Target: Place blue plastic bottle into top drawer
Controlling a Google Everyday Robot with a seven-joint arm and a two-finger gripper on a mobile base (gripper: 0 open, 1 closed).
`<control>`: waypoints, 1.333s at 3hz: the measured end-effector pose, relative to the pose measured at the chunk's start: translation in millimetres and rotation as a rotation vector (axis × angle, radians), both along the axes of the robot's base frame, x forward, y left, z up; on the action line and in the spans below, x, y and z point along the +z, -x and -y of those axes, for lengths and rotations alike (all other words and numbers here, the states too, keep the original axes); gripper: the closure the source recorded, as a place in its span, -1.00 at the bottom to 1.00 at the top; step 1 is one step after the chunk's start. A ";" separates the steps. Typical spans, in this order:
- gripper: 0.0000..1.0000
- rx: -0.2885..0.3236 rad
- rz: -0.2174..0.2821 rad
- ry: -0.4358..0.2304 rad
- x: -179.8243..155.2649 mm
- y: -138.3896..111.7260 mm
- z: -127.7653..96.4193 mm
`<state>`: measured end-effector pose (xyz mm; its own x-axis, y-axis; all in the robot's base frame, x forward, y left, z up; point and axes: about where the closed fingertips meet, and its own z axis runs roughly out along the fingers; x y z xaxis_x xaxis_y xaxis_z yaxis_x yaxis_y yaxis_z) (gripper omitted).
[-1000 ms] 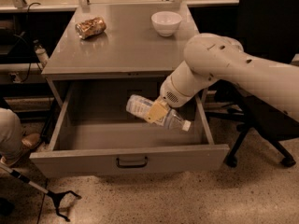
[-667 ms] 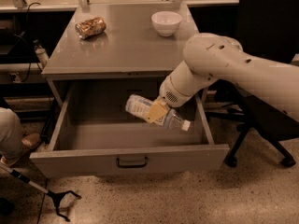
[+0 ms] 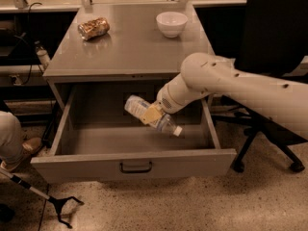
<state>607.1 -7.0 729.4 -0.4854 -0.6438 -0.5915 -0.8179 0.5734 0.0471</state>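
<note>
The blue plastic bottle (image 3: 144, 110) is clear with a pale label and a small white cap pointing down to the right. My gripper (image 3: 153, 113) is shut on the bottle's middle and holds it tilted over the inside of the open top drawer (image 3: 134, 163), above its floor, right of centre. The drawer is grey metal, pulled fully out, with a dark bar handle (image 3: 135, 167) on its front panel. My white arm reaches in from the right.
On the cabinet top (image 3: 130, 47) lie a brownish-gold can (image 3: 94, 28) at the back left and a white bowl (image 3: 172, 23) at the back right. A black office chair (image 3: 274, 42) stands to the right. A person's leg (image 3: 12, 138) is at the left edge.
</note>
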 end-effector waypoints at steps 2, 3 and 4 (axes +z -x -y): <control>1.00 -0.047 -0.008 -0.005 -43.1 -27.1 -30.5; 0.73 -0.072 -0.035 0.014 -60.8 -30.1 -40.5; 0.24 -0.076 -0.065 0.026 -71.5 -30.6 -47.7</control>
